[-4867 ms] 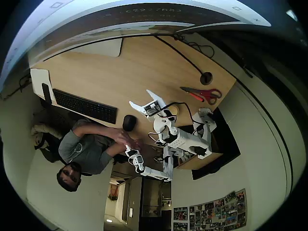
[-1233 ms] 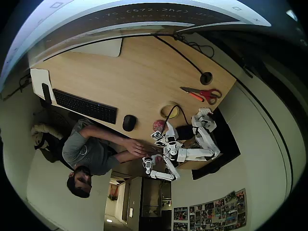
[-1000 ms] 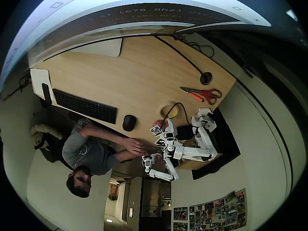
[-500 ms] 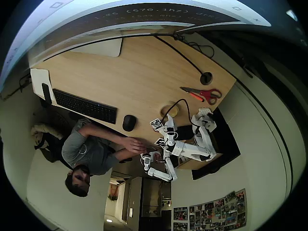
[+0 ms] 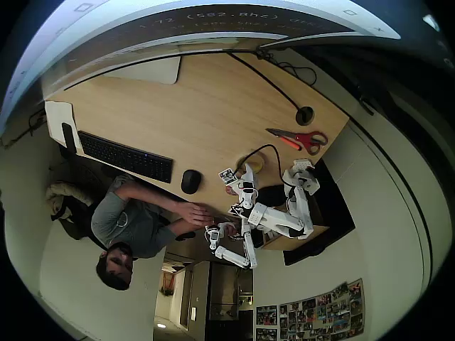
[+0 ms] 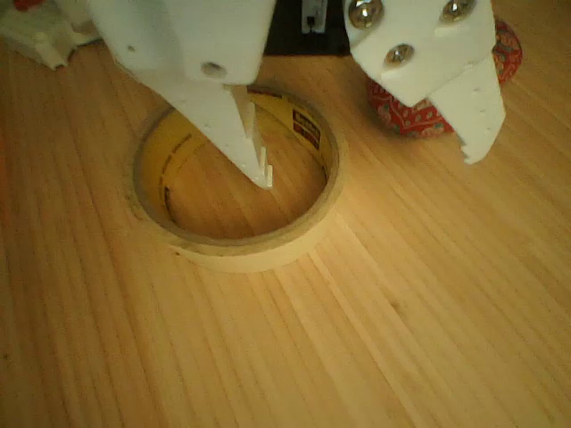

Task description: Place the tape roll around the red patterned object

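The tape roll (image 6: 312, 134) is a tan ring lying flat on the wooden desk, at the centre left of the wrist view. In the overhead view the tape roll (image 5: 254, 165) lies near the desk's front edge. My white gripper (image 6: 368, 165) is open just above it. One fingertip (image 6: 259, 165) hangs over the ring's hole, the other stands outside the ring to the right. The red patterned object (image 6: 406, 119) lies on the wood beside the ring, apart from it and partly hidden behind the right finger. In the overhead view my gripper (image 5: 240, 177) hovers beside the roll.
Red-handled scissors (image 5: 302, 138) and a black grommet (image 5: 304, 114) lie further right on the desk. A mouse (image 5: 190, 181) and keyboard (image 5: 126, 156) sit to the left. A person sits at the desk's front edge, a hand (image 5: 188, 212) near the arm.
Over the last second my gripper has swung from the desk's front edge up to the tape roll. The roll and the red object have stayed in place.
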Controlling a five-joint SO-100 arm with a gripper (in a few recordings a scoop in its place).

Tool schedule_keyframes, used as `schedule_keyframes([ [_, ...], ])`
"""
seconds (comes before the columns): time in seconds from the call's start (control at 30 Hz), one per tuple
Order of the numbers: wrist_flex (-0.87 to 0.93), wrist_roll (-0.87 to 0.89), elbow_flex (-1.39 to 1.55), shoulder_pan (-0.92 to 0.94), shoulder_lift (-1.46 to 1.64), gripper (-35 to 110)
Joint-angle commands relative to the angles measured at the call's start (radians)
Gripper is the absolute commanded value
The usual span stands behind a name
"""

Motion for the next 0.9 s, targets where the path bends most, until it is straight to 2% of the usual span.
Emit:
schedule_keyframes([
  [0.0, -0.015, -0.008, -0.032, -0.018, -0.005, 50],
  [0.2, -0.026, -0.005, -0.098, -0.026, -0.054, 40],
  [0.33, -0.029, -0.035, -0.127, -0.02, -0.084, 18],
  [0.5, -0.061, -0.044, -0.117, -0.014, -0.081, 2],
  [0.87, -0.055, -0.028, -0.173, -0.008, -0.06, 0],
])
